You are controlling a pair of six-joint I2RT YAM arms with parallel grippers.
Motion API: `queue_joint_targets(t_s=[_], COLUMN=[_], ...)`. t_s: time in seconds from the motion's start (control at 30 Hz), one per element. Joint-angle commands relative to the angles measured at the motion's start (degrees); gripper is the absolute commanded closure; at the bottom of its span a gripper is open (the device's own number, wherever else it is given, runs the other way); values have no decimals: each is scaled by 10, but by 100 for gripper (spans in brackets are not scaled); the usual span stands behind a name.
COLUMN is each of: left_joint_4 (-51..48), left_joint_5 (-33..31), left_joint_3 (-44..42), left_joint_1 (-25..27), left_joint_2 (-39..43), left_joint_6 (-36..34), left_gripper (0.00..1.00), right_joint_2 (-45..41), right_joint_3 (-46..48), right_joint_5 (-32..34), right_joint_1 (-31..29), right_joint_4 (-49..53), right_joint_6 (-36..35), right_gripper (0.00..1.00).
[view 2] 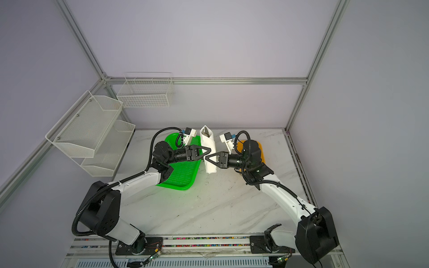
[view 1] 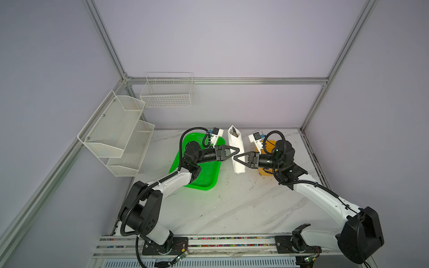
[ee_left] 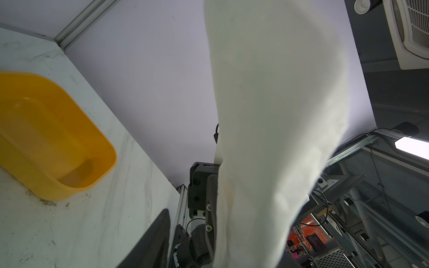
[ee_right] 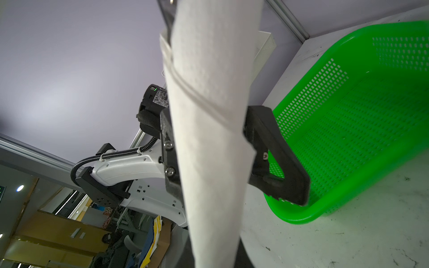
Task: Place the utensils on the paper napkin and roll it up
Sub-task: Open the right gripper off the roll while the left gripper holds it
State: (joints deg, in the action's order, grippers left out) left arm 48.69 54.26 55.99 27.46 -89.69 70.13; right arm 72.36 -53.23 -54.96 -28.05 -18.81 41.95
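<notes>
The paper napkin (view 1: 235, 141) (view 2: 207, 141) is rolled into a white tube and held off the table between both arms. Grey metal of the utensils (view 1: 232, 132) (view 2: 205, 132) shows in its open far end; the rest is wrapped. My right gripper (view 1: 235, 158) (view 2: 206, 158) (ee_right: 214, 257) is shut on the tube's near part. My left gripper (view 1: 238, 149) (view 2: 210, 149) has its jaws partly closed around the tube (ee_right: 209, 116) further up. In the left wrist view a gap shows between one finger (ee_left: 157, 232) and the paper (ee_left: 278, 116); its other finger is hidden.
A green perforated basket (view 1: 204, 171) (ee_right: 348, 116) lies under the left arm. A yellow tub (view 1: 264, 172) (ee_left: 58, 130) sits under the right wrist. White mesh shelves (view 1: 116, 132) and a wire basket (view 1: 167, 92) hang on the back-left walls.
</notes>
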Motion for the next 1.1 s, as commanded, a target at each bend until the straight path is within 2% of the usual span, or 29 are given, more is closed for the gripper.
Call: queue_joint_targets(t_s=[0.0, 0.4, 0.6, 0.73, 0.87, 1.07], left_joint_4=[40, 59, 53, 40, 31, 11], left_joint_5=[4, -1, -9, -10, -5, 17], left_joint_3=[48, 37, 31, 32, 32, 23], left_joint_1=[2, 3, 2, 2, -1, -33], left_joint_2=[10, 14, 21, 24, 29, 42], left_joint_6=[2, 7, 1, -8, -12, -18], left_gripper=[55, 80, 90, 92, 93, 94], right_joint_2=[-3, -5, -6, -6, -6, -20], right_joint_3=[0, 0, 0, -3, -2, -3], right_joint_5=[-9, -3, 3, 6, 11, 55], right_joint_1=[-3, -3, -3, -3, -3, -2], right_joint_4=[-28, -17, -5, 2, 5, 53], right_joint_6=[-4, -10, -19, -24, -27, -43], right_gripper=[89, 88, 87, 86, 80, 62])
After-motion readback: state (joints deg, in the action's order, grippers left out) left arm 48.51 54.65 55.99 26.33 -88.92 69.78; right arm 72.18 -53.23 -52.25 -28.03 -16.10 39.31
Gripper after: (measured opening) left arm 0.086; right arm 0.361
